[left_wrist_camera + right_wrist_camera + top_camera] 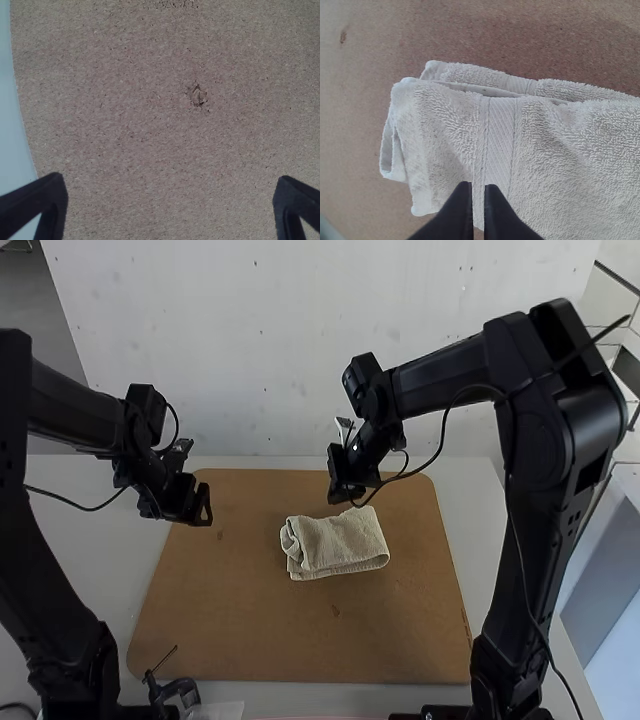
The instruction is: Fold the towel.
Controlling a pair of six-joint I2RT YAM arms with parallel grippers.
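Observation:
The light towel (338, 542) lies folded into a small, layered rectangle on the brown board, its left end loose and uneven. Uneven layers and a woven band show on the towel (545, 140) in the right wrist view. My left gripper (203, 512) is over the board's back left part, away from the towel. Seen from its wrist, the left gripper (172, 187) is open with bare board between its fingers. My right gripper (342, 500) hangs just behind and above the towel. In its wrist view the right gripper (478, 186) is shut, its tips together over the cloth.
The brown board (240, 625) lies on a pale table (95, 550), with a wall behind. A small black clamp-like object (175, 690) stands at the board's front left edge. Cables hang from both arms, one looping near the right gripper.

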